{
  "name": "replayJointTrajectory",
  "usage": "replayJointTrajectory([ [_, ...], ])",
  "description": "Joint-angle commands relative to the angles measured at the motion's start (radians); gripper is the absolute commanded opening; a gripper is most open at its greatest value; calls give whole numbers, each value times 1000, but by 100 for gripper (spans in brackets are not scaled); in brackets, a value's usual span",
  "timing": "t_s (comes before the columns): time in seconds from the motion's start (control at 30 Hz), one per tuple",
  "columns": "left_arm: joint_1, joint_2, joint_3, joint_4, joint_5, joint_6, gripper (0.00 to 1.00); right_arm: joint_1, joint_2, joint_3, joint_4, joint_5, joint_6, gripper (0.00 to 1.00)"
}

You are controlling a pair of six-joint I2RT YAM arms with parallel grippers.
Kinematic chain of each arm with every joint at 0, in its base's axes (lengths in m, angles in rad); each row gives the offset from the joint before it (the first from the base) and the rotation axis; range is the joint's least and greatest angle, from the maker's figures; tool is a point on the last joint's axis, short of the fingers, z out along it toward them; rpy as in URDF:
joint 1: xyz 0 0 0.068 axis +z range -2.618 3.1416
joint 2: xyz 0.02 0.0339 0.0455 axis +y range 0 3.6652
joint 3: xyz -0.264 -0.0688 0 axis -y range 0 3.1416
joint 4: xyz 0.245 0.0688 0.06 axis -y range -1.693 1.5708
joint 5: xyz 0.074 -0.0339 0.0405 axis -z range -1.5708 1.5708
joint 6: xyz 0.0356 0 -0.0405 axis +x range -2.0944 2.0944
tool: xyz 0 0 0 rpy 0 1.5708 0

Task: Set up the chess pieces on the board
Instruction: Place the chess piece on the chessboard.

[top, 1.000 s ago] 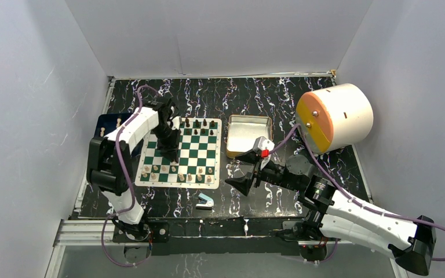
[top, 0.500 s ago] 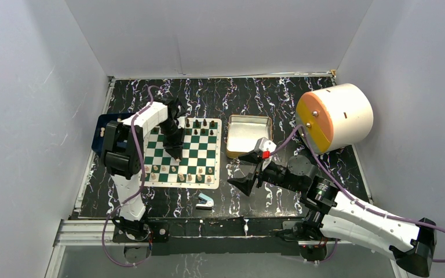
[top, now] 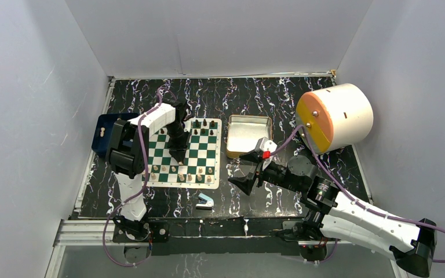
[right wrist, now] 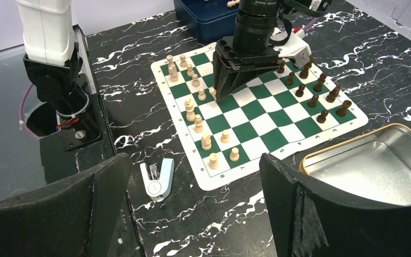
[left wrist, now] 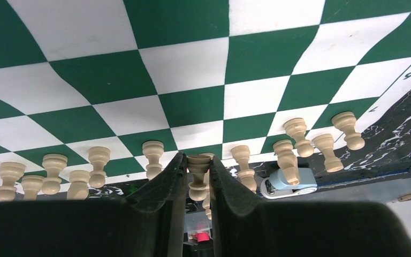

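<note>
Though top view hides most of it, left tool (left wrist: 197, 159) pinches pale piece (left wrist: 197, 182).

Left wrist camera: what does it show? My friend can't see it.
The left gripper is shut on a pale chess piece, with the green-and-white board filling the view behind. More pale pieces stand in a ragged row along the board's edge, and a blue-and-white stapler lies beyond them.

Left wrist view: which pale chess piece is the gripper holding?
The pale chess piece pinched between the left gripper's fingers, at centre frame. The other pale pieces stand free on the board, none touched.
</note>
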Motion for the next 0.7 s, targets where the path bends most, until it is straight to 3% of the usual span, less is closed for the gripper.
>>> replayJointTrajectory([
  [0.0, -18, 5, 21, -40, -17, -1, 7, -1, -19, 56, 36, 11, -21, 99],
  [0.67, -52, 0, -20, -47, -50, -4, 9, -1, -26, 47, 36, 16, -13, 99],
])
